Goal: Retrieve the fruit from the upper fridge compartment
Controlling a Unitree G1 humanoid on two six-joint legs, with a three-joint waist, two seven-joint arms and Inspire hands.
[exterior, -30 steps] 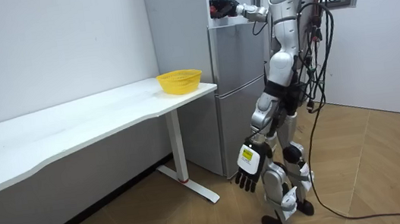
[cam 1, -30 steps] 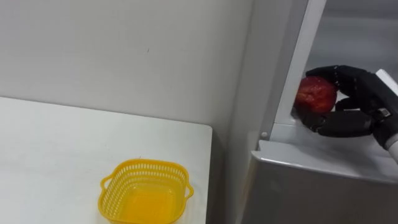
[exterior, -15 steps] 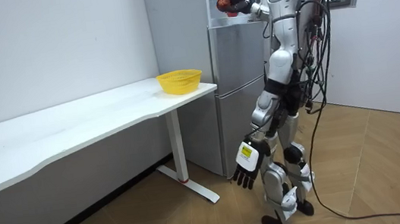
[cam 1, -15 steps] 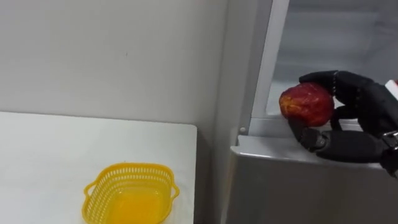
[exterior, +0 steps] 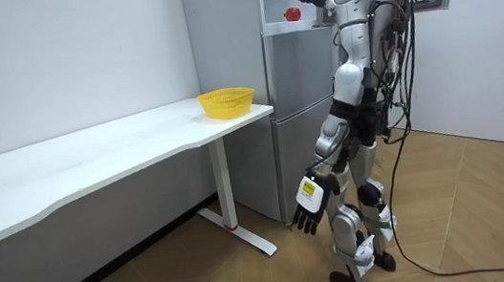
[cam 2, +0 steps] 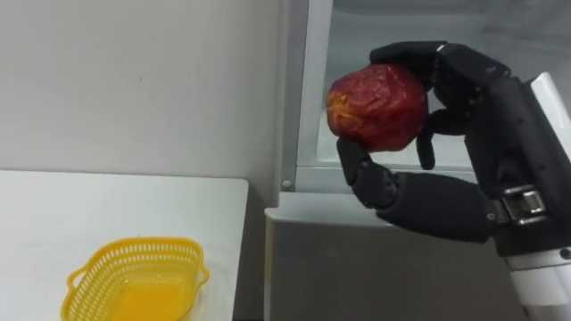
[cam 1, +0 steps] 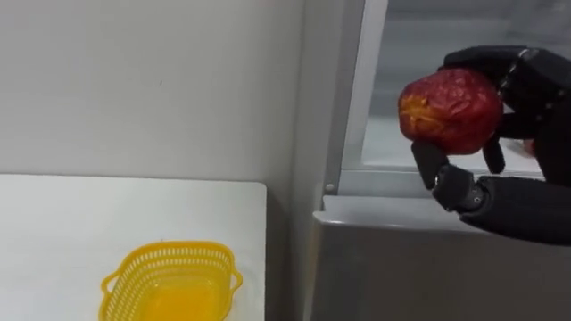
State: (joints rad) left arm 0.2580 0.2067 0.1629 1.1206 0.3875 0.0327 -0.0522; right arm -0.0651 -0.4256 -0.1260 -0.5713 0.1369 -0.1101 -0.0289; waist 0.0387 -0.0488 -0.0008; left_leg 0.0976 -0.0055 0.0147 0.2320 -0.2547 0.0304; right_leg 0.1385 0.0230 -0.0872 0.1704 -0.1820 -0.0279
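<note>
White tabletop [cam 1: 53, 223] with a yellow basket [cam 1: 165, 251] near its corner, next to the fridge [cam 1: 401, 267]. Right robot hand [cam 2: 446, 209] grips a red fruit [cam 2: 376, 105], held up in front of the open upper compartment. Left robot hand [exterior: 307, 206] hangs relaxed by the leg.

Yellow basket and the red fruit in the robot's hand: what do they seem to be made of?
The yellow basket looks like moulded plastic: one even, slightly glossy colour, walls a lattice of small holes. The red fruit in the right hand has matt, wrinkled skin with a yellowish patch; real fruit or a soft replica, I cannot tell.
</note>
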